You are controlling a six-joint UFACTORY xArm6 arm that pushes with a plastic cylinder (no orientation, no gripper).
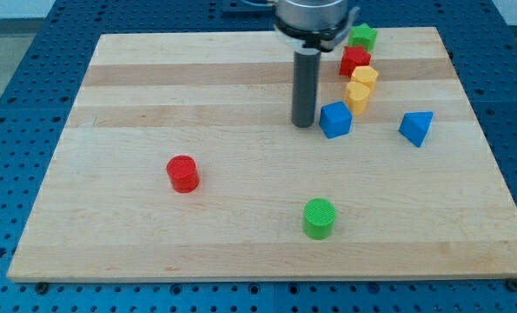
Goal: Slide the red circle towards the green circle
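A wooden board (pixel 241 252) lies on a blue table with holes (pixel 15 104). The red circle (pixel 182 173) sits left of the green circle (pixel 319 217), with bare wood between them. My tip (pixel 304 123) stands low down, just left of a blue block (pixel 334 119). Yellow blocks (pixel 360 87), a red block (pixel 354 61), a green block (pixel 361 36) and a blue triangle (pixel 416 127) crowd the top right. There are no fingers, only a rod.

We see a bright, evenly lit scene under soft overhead light. The pale wooden board (pixel 241 217) shows no glare, and short soft shadows hug the red cylindrical block (pixel 182 173) and the green cylindrical block (pixel 319 217). Focus is crisp throughout, colours are saturated, and the board's edges look straight, without visible distortion or motion blur.
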